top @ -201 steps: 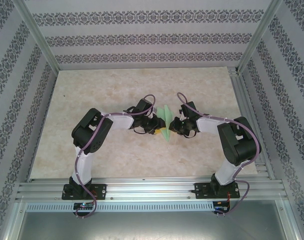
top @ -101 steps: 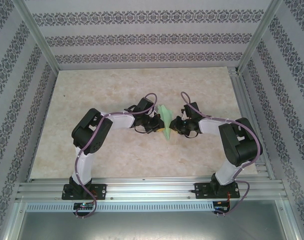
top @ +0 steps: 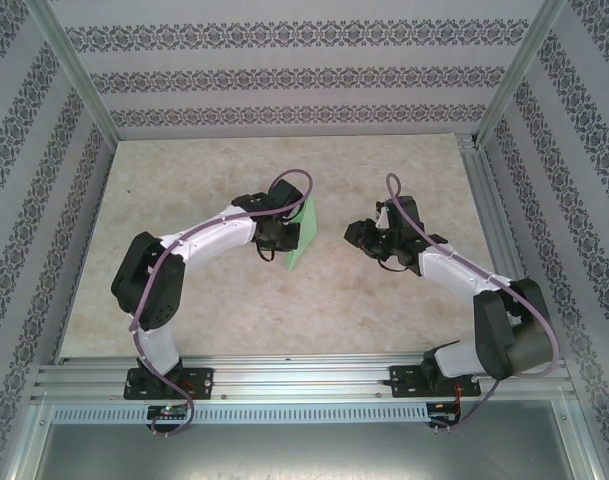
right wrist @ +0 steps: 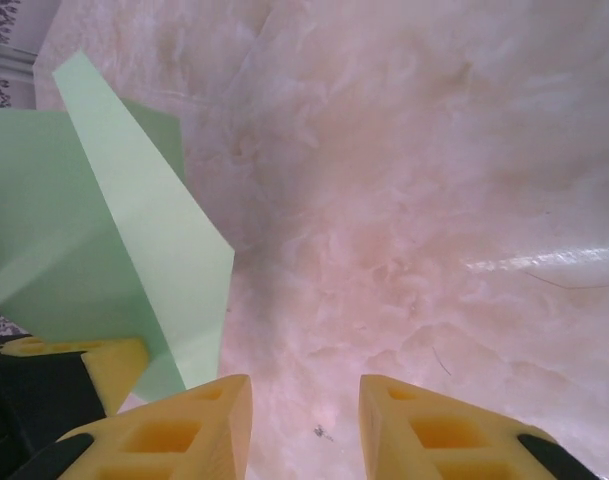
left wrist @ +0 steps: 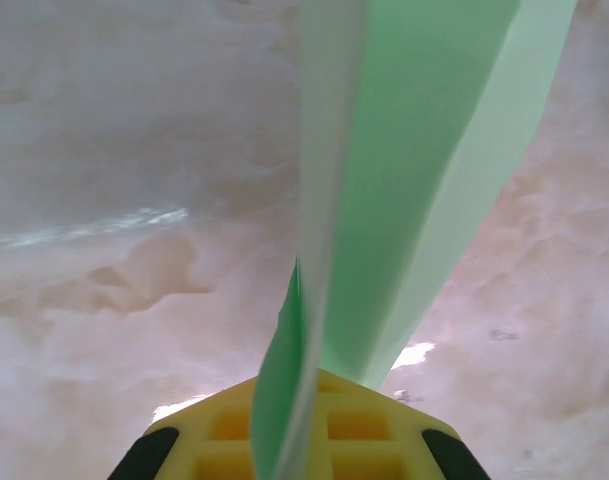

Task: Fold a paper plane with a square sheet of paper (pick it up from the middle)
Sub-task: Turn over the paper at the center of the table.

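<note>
The light-green paper plane (top: pixel 302 233) is folded slim and held on edge above the table, left of centre. My left gripper (top: pixel 284 240) is shut on its lower part. In the left wrist view the folded layers (left wrist: pixel 414 180) rise from between the closed yellow fingers (left wrist: pixel 354 430). My right gripper (top: pixel 356 237) stands open to the right of the plane, apart from it. In the right wrist view its yellow fingers (right wrist: pixel 174 430) have bare table between them, and the paper plane (right wrist: pixel 134 230) sits at the left with the left gripper's yellow finger (right wrist: pixel 109 362) under it.
The marbled tabletop (top: pixel 214 170) lies under both arms. Aluminium frame posts and patterned walls (top: pixel 284 75) close the back and sides. A metal rail (top: pixel 304 380) runs along the near edge by the arm bases.
The left gripper closed on the paper plane and carried it left. The right gripper opened, let go and rose, its arm swinging outward.
</note>
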Available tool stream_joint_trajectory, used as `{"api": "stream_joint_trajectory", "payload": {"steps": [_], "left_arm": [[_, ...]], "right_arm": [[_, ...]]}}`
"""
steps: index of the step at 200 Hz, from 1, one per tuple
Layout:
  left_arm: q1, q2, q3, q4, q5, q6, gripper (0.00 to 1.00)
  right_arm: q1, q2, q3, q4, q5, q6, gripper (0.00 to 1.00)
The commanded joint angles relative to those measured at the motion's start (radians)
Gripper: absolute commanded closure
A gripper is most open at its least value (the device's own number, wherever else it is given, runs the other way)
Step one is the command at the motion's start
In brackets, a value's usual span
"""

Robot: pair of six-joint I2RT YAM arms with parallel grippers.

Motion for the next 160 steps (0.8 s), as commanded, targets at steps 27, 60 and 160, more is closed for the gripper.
{"api": "stream_joint_trajectory", "payload": {"steps": [27, 60, 160], "left_arm": [[-0.173, 0.11, 0.144, -0.259, -0.44, 0.159, 0.99], [-0.284, 0.201, 0.2, -0.288, -0.537, 0.165, 0.99], [-0.461, 0.332, 0.274, -0.282, -0.54, 0.17, 0.82]], "right_arm": [[-0.034, -0.046, -0.07, -0.051, 0.044, -0.015, 0.65], [-0.047, -0.074, -0.089, -0.066, 0.063, -0.014, 0.65], [-0.112, -0.149, -0.146, -0.102, 0.041, -0.02, 0.64]]}}
